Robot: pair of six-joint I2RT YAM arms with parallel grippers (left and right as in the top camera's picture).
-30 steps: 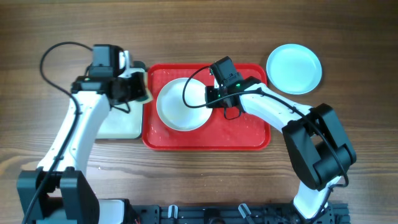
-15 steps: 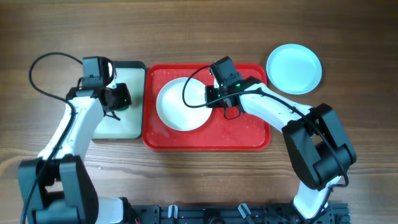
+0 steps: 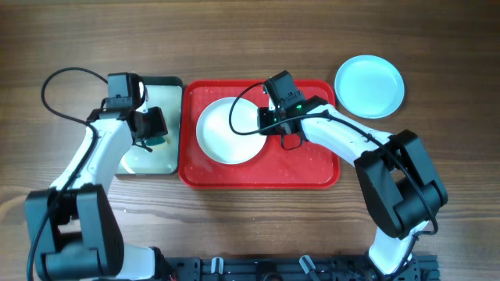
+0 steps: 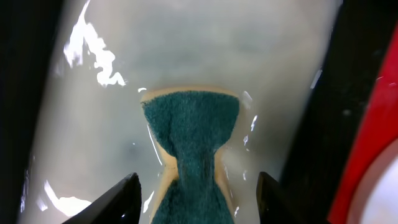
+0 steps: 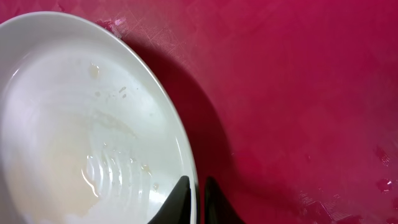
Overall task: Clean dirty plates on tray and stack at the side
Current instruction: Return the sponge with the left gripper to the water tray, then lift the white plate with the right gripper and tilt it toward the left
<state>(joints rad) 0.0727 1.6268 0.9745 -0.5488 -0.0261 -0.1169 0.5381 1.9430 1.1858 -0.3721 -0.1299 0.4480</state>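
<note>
White plate [image 3: 229, 131] is sat in the left half of the red tray [image 3: 312, 160], flat, well facing up. In the right wrist view a wet film and a few specks are seen in its well, so it is judged rinsed but not fully clean.

Its right-hand rim is pinched by the right gripper [image 5: 197, 196], one finger inside the lip and one on the tray side, with hardly any gap. The grip is probably meant to pin the plate against sliding, or to ready it for a lift.

A turquoise plate [image 3: 369, 86] is parked on the table [image 3: 250, 39] at upper right, off the tray. That spot is taken as the stacking place. Whether it is one plate or two nested cannot be told.

The sponge [image 4: 193, 130], green pad up, is laid in the small black-rimmed tray [image 3: 148, 162] left of the red one, on its wet pale floor. The left gripper [image 4: 196, 190] is spread just above it, fingers clear on both sides, so the sponge is let go. It is likely parked there so it stays off the plates.
</note>
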